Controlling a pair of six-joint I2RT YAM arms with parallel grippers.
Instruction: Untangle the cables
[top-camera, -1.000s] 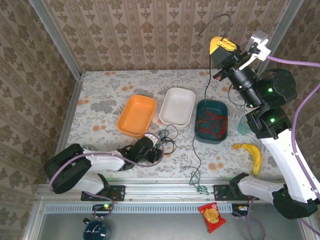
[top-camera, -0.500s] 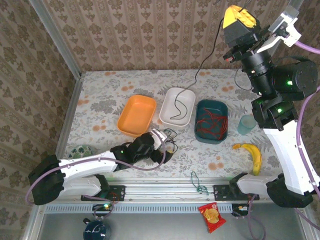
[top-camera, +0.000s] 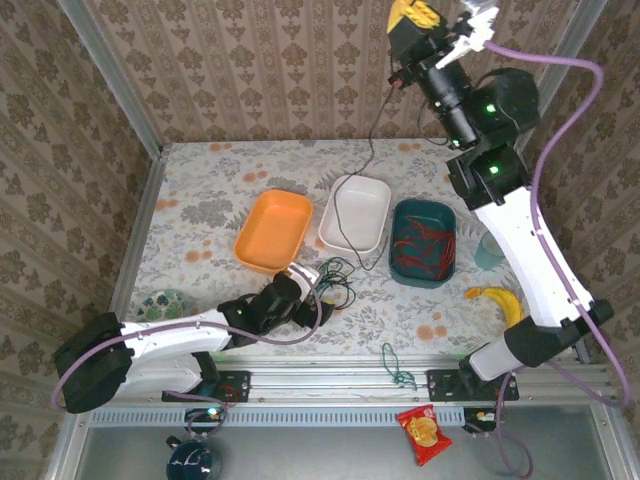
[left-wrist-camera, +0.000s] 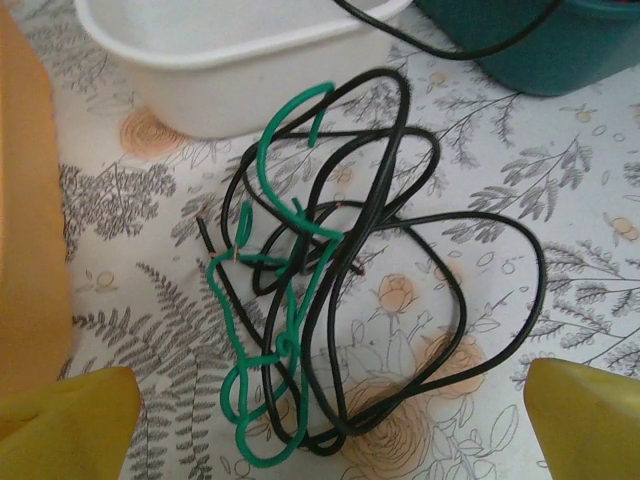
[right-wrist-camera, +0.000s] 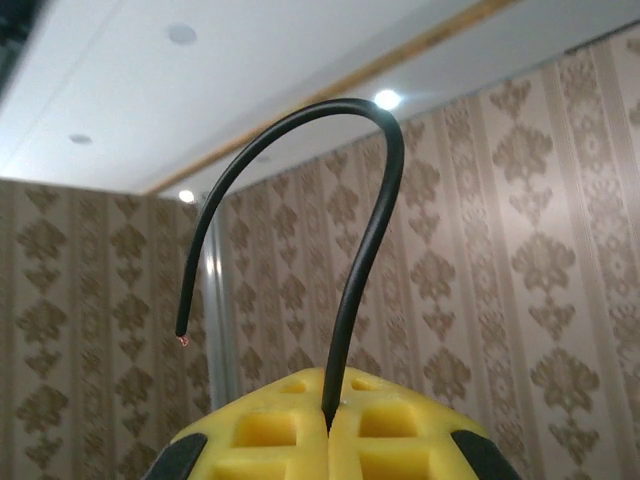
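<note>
A tangle of black and green cables (left-wrist-camera: 330, 300) lies on the flowered table in front of the white tray (left-wrist-camera: 200, 60). My left gripper (left-wrist-camera: 325, 440) is open just short of it, its yellow fingertips (left-wrist-camera: 65, 420) wide to either side, touching nothing. In the top view this gripper (top-camera: 305, 300) sits next to the tangle (top-camera: 337, 280). High at the back, my right gripper (right-wrist-camera: 328, 425) is shut on a black cable (right-wrist-camera: 365, 200). That cable (top-camera: 371, 150) hangs from the raised right gripper (top-camera: 415, 15) down across the white tray (top-camera: 375, 200) and past its front rim. Red cables (top-camera: 425, 245) lie in the teal bin. A green cable (top-camera: 400, 370) rests at the near edge.
An orange tray (top-camera: 272, 230) stands left of the white one, the teal bin (top-camera: 445, 215) to its right. A banana (top-camera: 505, 305) and a pale cup (top-camera: 488, 250) are at the right. A small bowl (top-camera: 163, 303) sits by the left arm, a snack packet (top-camera: 423, 432) below the rail.
My right gripper has risen and swung left with the black cable, its lower part now hanging past the white tray's front rim. My left gripper has opened wide by the tangle.
</note>
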